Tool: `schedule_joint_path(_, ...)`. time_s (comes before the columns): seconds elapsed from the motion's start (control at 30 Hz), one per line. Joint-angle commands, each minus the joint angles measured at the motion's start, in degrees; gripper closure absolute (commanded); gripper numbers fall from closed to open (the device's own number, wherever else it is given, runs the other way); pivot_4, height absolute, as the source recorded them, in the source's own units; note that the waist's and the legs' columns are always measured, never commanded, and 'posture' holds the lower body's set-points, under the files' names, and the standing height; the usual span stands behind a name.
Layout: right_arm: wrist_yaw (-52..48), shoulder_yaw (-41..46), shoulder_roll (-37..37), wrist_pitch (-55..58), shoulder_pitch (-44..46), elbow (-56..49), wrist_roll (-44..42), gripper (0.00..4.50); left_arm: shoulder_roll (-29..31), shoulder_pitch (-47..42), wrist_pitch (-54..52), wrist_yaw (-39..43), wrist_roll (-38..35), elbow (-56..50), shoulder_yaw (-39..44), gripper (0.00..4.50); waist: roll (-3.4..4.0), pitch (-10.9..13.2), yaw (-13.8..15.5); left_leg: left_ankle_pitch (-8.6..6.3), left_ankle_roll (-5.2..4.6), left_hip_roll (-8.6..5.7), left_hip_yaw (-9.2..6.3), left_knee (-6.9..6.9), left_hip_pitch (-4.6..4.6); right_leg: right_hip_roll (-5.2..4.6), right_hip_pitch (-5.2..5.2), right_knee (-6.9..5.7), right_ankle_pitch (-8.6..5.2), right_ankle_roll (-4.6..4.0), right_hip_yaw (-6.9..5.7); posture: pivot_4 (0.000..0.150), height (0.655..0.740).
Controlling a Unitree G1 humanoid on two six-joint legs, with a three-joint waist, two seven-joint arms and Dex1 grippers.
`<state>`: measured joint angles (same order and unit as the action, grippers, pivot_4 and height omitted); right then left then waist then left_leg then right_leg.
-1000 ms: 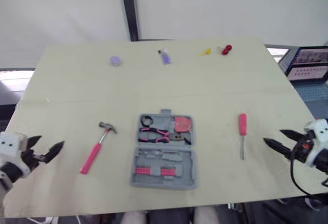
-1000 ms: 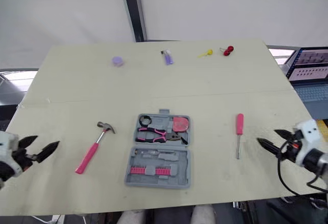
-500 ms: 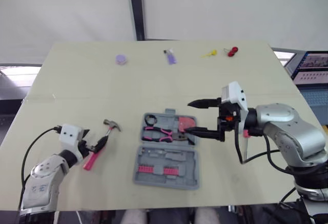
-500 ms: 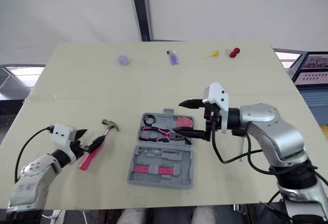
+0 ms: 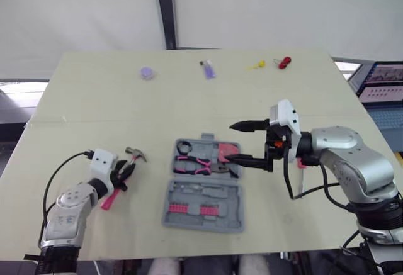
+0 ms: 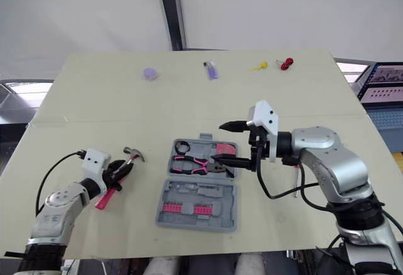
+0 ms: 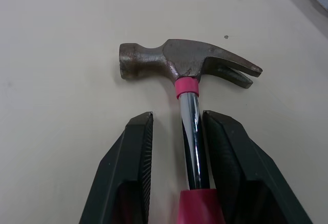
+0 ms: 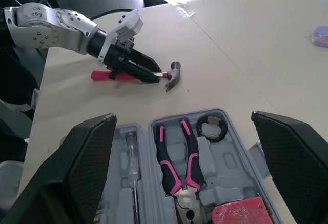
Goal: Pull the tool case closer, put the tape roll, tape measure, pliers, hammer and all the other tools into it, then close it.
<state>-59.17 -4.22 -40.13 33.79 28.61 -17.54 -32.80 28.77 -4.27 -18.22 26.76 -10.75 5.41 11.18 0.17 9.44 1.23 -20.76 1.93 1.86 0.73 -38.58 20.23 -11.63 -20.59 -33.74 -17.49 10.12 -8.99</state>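
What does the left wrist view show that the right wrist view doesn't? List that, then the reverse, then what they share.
Left wrist view, not the right: the hammer head close up, with its split claw and pink collar, and the chrome shaft running between the open fingers of the left gripper.
Right wrist view, not the left: the open tool case holding the pliers, tape roll and tape measure, framed by the wide-open right gripper.
Shared: the hammer lying on the table, with the left gripper at its shaft.
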Motion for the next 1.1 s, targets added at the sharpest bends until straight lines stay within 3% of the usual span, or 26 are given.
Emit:
schedule_joint_path(0.03, 0.3, 0.9, 0.3, -0.2, 0.4, -1.8, -0.5, 0.00, 0.1, -0.3, -0.5, -0.8, 0.9, 0.6, -0.3, 2.81, 0.00, 0.0, 0.0, 0.00, 0.00, 0.00, 0.00, 0.00, 0.00, 0.00, 0.00, 0.00, 0.00, 0.00, 0.00, 0.150, 0.7400)
schedule_joint_path(1.1, -1.7, 1.2, -0.2, 1.9, 2.3, -1.0, -0.9, 0.00, -3.5, -5.5, -5.0, -3.2, 3.1, 3.8, -3.7, 2.81, 0.10, -0.1, 0.5, 0.00, 0.00, -0.01, -0.04, -0.12, -0.02, -0.01, 0.10, -0.03, 0.00, 0.00, 0.00, 0.150, 0.7400)
